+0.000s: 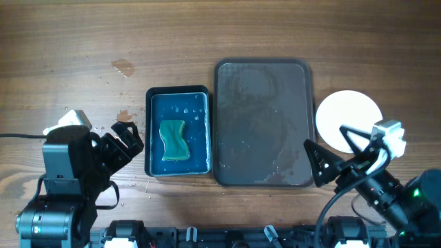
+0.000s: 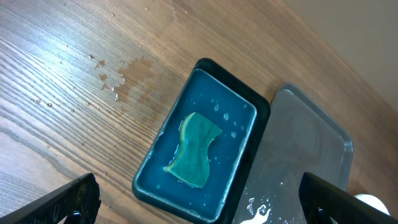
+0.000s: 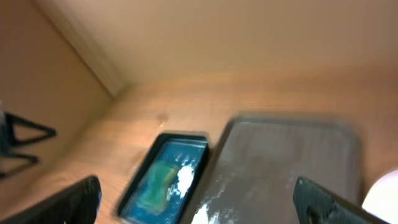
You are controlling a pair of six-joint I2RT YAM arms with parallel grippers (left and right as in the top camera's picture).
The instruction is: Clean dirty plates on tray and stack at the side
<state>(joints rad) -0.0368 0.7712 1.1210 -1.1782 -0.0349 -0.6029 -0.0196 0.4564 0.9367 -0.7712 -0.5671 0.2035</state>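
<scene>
Residue point(image 1: 279, 164) is seen overhead on the grey tray point(image 1: 262, 103), which carries no plate. A white plate point(image 1: 348, 114) is set on the table point(image 1: 69, 41) just right of the tray, judged to be the stacking spot. Whether one plate or several lie there cannot be told. The blue basin point(image 1: 148, 138) with its sponge point(image 1: 173, 140) is placed against the tray's left edge, presumably so the sponge is within reach of the left gripper point(image 1: 129, 138). The left gripper and the right gripper point(image 1: 325, 136) are both held with fingers apart and nothing between them.

From the left wrist, the left gripper point(image 2: 199, 186) is shown spread wide and empty above the blue basin point(image 2: 205, 68), where the sponge point(image 2: 196, 149) lies in water. The grey tray point(image 2: 305, 143) is cut off, and only a sliver of the white plate point(image 2: 370, 200) is caught.

From the right wrist, everything is blurred. The right gripper point(image 3: 196, 199) is spread and empty. The grey tray point(image 3: 286, 155) and sponge point(image 3: 155, 180) are made out, and the white plate point(image 3: 385, 193) is clipped at the edge. A pale patch beside the sponge cannot be identified.
</scene>
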